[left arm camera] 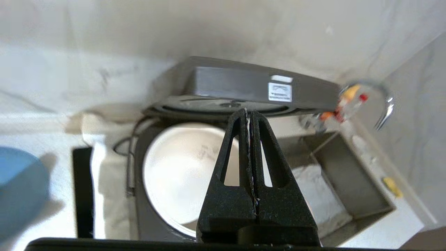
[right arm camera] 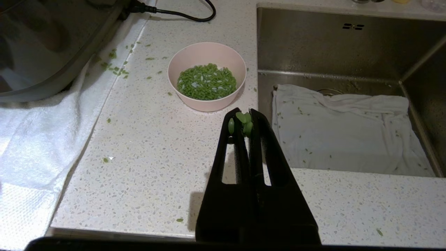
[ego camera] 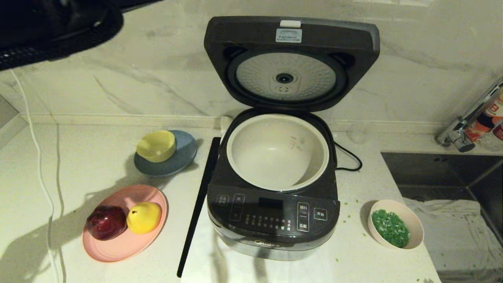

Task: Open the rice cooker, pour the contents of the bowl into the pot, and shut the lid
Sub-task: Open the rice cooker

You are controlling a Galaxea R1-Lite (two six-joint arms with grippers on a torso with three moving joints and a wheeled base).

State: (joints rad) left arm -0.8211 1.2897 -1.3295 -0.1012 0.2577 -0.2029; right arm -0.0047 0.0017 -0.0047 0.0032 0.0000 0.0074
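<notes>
Rice cooker (ego camera: 273, 184), counter (ego camera: 98, 157) centre: lid (ego camera: 290, 63) raised upright at 12 o'clock, leaving the empty pot (ego camera: 277, 151) exposed for pouring. Bowl (ego camera: 395, 224) with green contents (ego camera: 390, 227) at the cooker's 4 o'clock, unpoured. Left gripper (left arm camera: 248, 116) pressed together high to the left of the cooker; right gripper (right arm camera: 244, 120) pressed together, green bits stuck at its tips, near the bowl.

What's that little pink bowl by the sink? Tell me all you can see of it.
The bowl is small, round, pale pink and smooth, perhaps plastic or ceramic. It stands upright on the speckled counter, between the rice cooker and the sink, part filled with green bits. Nothing grips it; stray bits lie scattered around.
</notes>
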